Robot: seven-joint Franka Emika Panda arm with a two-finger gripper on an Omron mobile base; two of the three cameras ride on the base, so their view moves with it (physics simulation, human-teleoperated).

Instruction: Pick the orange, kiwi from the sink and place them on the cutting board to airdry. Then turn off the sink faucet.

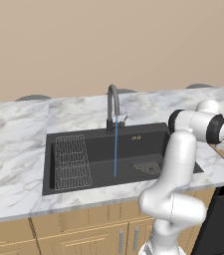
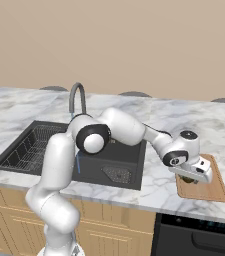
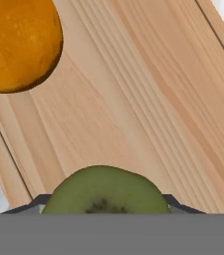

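The orange (image 3: 16, 42) is bright orange with a finely pitted, speckled skin; the kiwi (image 3: 106, 191) is olive green with a small dark spot at its end; the cutting board (image 3: 133, 114) is light brown wood with long straight grain stripes; the sink (image 1: 98, 149) is dark grey, almost black, with a thin wire grid rack (image 1: 71, 162); the sink faucet (image 1: 112, 107) is dark grey, its water stream (image 1: 116, 147) thin blue; the table (image 1: 14, 139) is white marble veined in grey.

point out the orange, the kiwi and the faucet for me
small bright orange round fruit (image 3: 19, 42), hand view, middle of its peel
dark olive-brown oval kiwi (image 3: 106, 191), hand view, its top face
tall dark grey gooseneck faucet (image 1: 112, 94), left base view, the arch of its spout
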